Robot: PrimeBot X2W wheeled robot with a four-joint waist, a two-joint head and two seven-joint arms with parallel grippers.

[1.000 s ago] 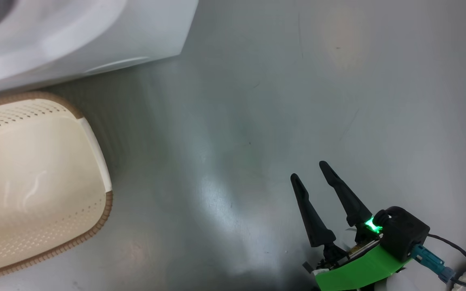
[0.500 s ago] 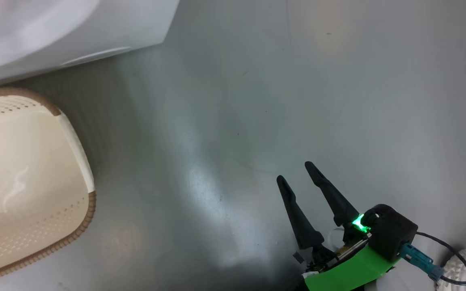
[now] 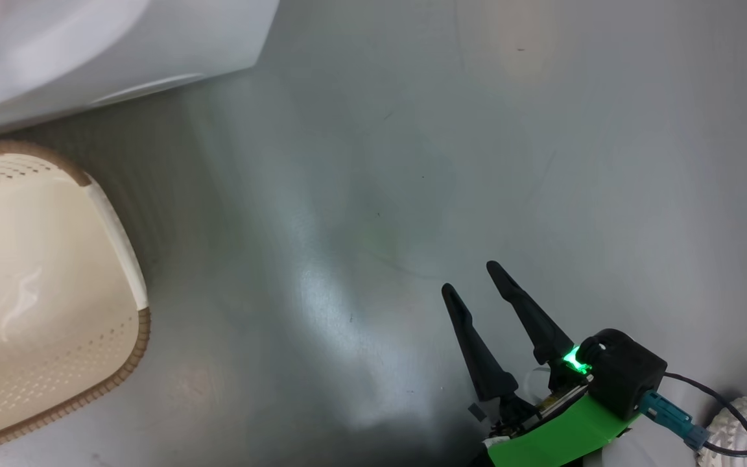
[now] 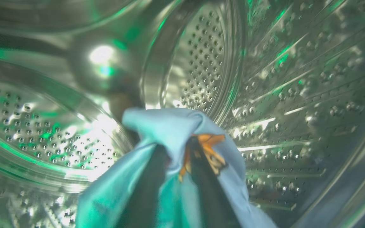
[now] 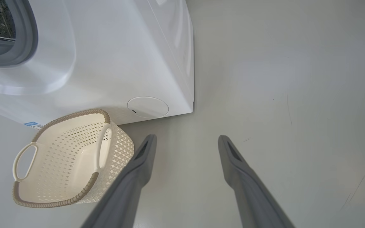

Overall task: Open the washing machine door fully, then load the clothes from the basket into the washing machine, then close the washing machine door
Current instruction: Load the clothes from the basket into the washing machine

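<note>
The left tool reaches inside the perforated steel drum of the big white boxy front-loading washing machine. A soft light-blue fabric garment with an orange-brown print is bunched over the ends of its two dark fingers and hangs down around them, with a fold of cloth lying in the gap between them. The fingers stand a little apart lower down, but their tips are buried under the fabric, so I cannot tell whether the left tool is pinching the garment or merely carrying it draped. Green light glints on the drum's dimpled wall all around.

The right tool hangs over the smooth grey floor, apart from the machine, its two long dark fingers spread wide and holding nothing. A bright green bracket and a black housing with a small green lamp sit behind the fingers.

The small rectangular cream plastic basket with perforated sides and a brown woven-look rim stands on the floor just in front of the washing machine, to the left of the right tool; its pale inner bottom shows. On the machine's front, the grey-blue rubber seal rings the opening, a round white cap sits low near the corner, and a blue label sticker peeps out just behind the basket's rim.
</note>
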